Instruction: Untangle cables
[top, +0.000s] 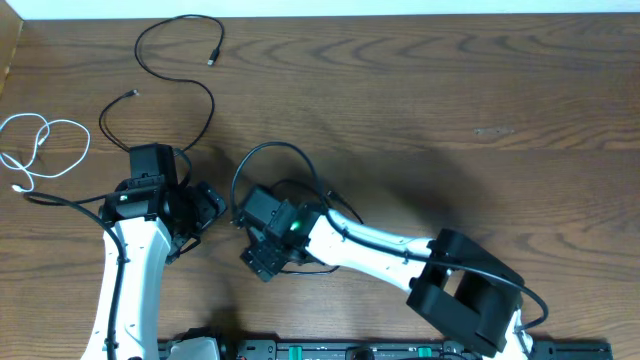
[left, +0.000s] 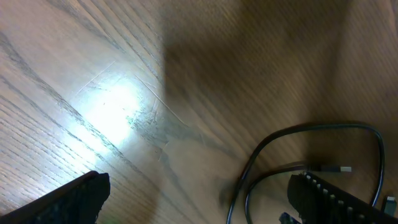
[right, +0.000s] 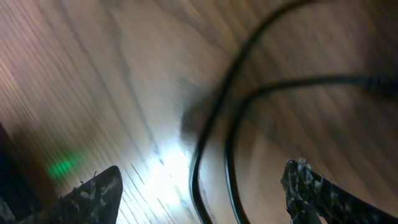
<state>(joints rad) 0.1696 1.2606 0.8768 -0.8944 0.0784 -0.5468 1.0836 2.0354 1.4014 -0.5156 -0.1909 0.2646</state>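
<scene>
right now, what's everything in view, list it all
white cable: one, white, loose loops at the table's left edge
far black cable: one, black, back left, both plugs showing, its loop running toward the left arm
near black cable: one, black, looped mid-table by the right gripper, not held
table: one, brown wood, under everything
left arm: one, white and black, front left
right arm: one, white and black, front right, reaching to the middle
left gripper: one, black, open, over wood beside the near black cable
right gripper: one, black, open, cable strands between its fingers
</scene>
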